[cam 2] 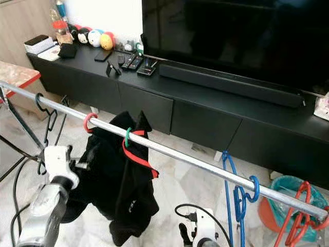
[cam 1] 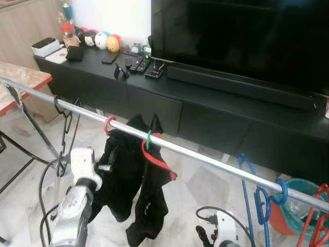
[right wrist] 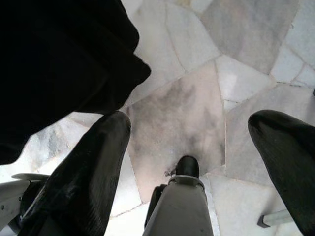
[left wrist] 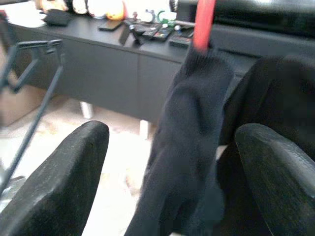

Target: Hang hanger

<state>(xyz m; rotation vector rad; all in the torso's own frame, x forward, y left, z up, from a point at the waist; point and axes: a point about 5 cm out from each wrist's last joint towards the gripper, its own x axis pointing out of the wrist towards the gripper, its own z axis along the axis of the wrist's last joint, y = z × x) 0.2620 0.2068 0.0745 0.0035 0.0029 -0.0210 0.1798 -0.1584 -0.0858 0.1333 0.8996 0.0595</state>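
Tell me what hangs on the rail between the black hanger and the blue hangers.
In the left eye view, between black hanger and blue hangers: red hanger holding dark clothes.

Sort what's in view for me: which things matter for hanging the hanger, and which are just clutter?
Part of the job:
- metal rail
- red hanger carrying the black garment
- left pincer, open, fingers either side of the garment

Just lying about:
- empty black hanger, blue hanger on the rail
- remotes and plush toys on the TV cabinet
- teal bin
- right pincer, open over the floor
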